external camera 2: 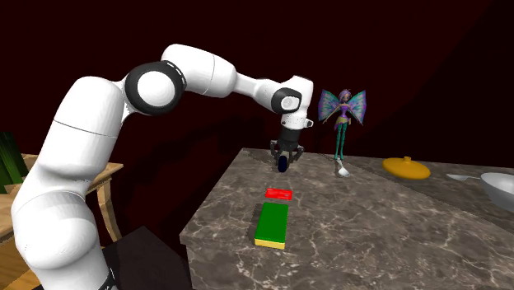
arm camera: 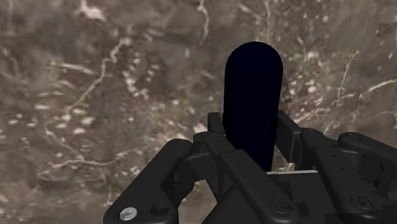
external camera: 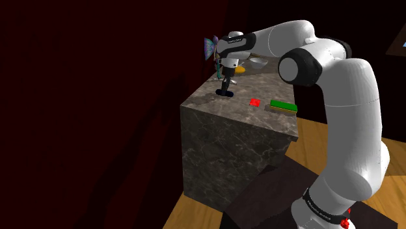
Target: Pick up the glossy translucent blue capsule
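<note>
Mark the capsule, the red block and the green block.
capsule (arm camera: 253,89): wrist view, middle of its dark body.
red block (external camera 2: 279,194): second exterior view, top face.
green block (external camera 2: 272,222): second exterior view, green top face.

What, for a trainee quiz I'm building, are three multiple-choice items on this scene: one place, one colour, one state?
1. Where does the red block lie?
A) on the counter, between the green block and the claw
B) atop the green block
C) on the floor

2. What colour is the knobbed lid near the fairy doll?
A) orange
B) white
C) purple

3. The claw is:
A) open
B) shut on the dark blue capsule
C) shut on the doll

Answers:
1 A, the second exterior view shows it in that gap.
2 A, it renders plain orange.
3 B, the wrist view shows the claw clasping the capsule.
</note>
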`<state>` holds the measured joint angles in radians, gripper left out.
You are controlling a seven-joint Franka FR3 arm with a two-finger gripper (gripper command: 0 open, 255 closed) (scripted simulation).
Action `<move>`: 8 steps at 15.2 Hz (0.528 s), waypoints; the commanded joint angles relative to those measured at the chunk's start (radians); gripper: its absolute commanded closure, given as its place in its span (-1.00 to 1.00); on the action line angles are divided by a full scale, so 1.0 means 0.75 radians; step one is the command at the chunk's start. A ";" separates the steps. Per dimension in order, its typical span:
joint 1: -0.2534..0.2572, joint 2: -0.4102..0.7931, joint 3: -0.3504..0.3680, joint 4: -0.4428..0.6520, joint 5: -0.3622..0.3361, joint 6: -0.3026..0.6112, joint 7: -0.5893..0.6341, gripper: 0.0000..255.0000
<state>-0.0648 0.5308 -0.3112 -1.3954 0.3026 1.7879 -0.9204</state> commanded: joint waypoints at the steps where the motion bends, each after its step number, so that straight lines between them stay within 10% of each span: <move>1: -0.001 -0.004 -0.001 0.011 -0.002 -0.015 0.003 1.00; 8: -0.009 -0.019 -0.005 0.112 -0.012 -0.129 0.024 1.00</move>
<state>-0.0712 0.5213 -0.3143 -1.3163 0.2953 1.7010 -0.9031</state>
